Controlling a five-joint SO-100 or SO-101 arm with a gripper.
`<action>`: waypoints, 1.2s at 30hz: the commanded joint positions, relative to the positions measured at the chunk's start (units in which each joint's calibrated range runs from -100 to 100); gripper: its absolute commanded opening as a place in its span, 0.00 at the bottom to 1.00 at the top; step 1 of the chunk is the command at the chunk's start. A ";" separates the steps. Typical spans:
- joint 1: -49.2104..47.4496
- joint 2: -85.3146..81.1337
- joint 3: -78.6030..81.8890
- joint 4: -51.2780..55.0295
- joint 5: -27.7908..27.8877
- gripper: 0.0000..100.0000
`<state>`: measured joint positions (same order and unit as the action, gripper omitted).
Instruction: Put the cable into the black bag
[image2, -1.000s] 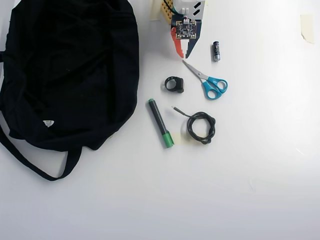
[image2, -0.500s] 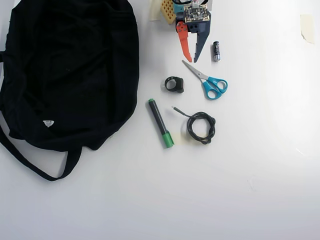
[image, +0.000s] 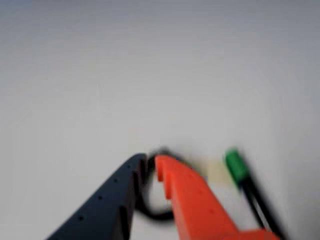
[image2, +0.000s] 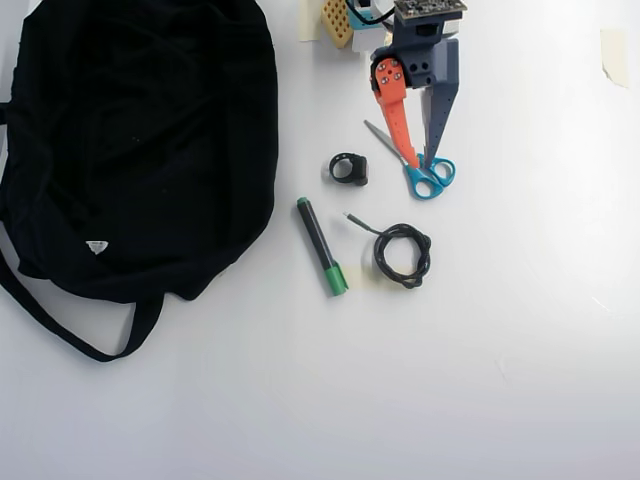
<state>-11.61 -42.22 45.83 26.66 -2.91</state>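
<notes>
The black cable (image2: 402, 256) lies coiled on the white table, with one loose end pointing up-left. The black bag (image2: 140, 140) lies flat at the left of the overhead view. My gripper (image2: 420, 160) has an orange finger and a dark finger. It hovers at the top centre, over the scissors and well short of the cable. Its tips stand a little apart and hold nothing. In the wrist view part of the cable (image: 152, 215) shows through the gap behind my gripper (image: 151, 161), not touching it. That view is blurred.
Blue-handled scissors (image2: 425, 178) lie under the gripper tips. A small black ring-shaped object (image2: 349, 168) lies beside them. A black marker with a green cap (image2: 321, 245) lies between bag and cable, and it also shows in the wrist view (image: 236, 165). Tape (image2: 611, 50) is at the top right.
</notes>
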 joint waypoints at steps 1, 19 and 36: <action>1.06 8.94 -12.32 -4.36 0.28 0.03; 4.88 37.90 -30.65 -28.82 0.55 0.03; 6.30 37.74 -31.19 -29.59 0.60 0.03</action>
<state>-5.36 -2.78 15.80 -2.36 -2.52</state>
